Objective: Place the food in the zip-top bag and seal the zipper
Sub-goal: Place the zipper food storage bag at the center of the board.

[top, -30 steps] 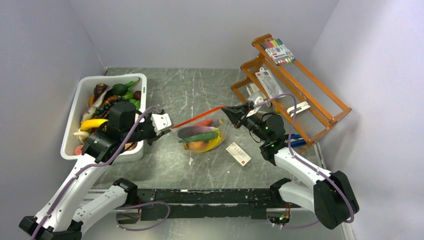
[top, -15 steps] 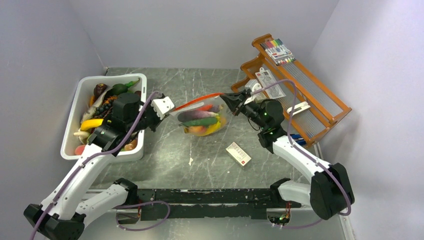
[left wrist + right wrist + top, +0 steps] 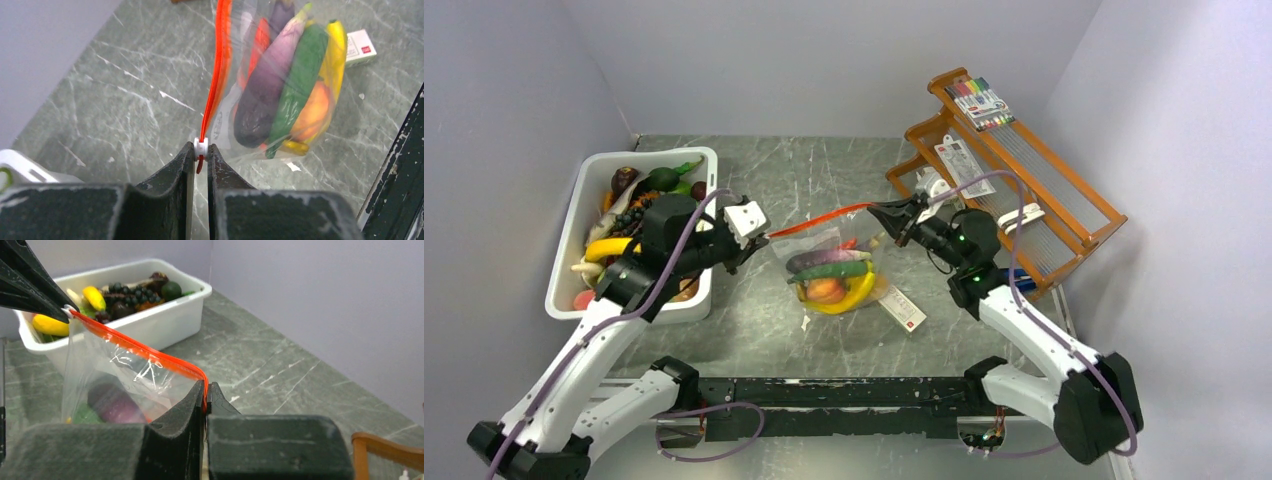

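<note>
Your left claw (image 3: 201, 150) pinches one zipper (image 3: 220, 65) end, your right claw (image 3: 205, 391) the other; the bag (image 3: 320, 50) holds food (image 3: 260, 100).

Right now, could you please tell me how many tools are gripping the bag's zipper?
2. The left tool pinches the zipper at its left end; the right tool pinches the opposite end.

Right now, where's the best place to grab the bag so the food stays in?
Pinch the orange strip at its two ends, coming in from each side, as the left gripper and right gripper do. The strip is a thin, straight edge. The clear bag below is floppy and the food hangs in it, so gripping up top probably holds the mouth up.
</note>
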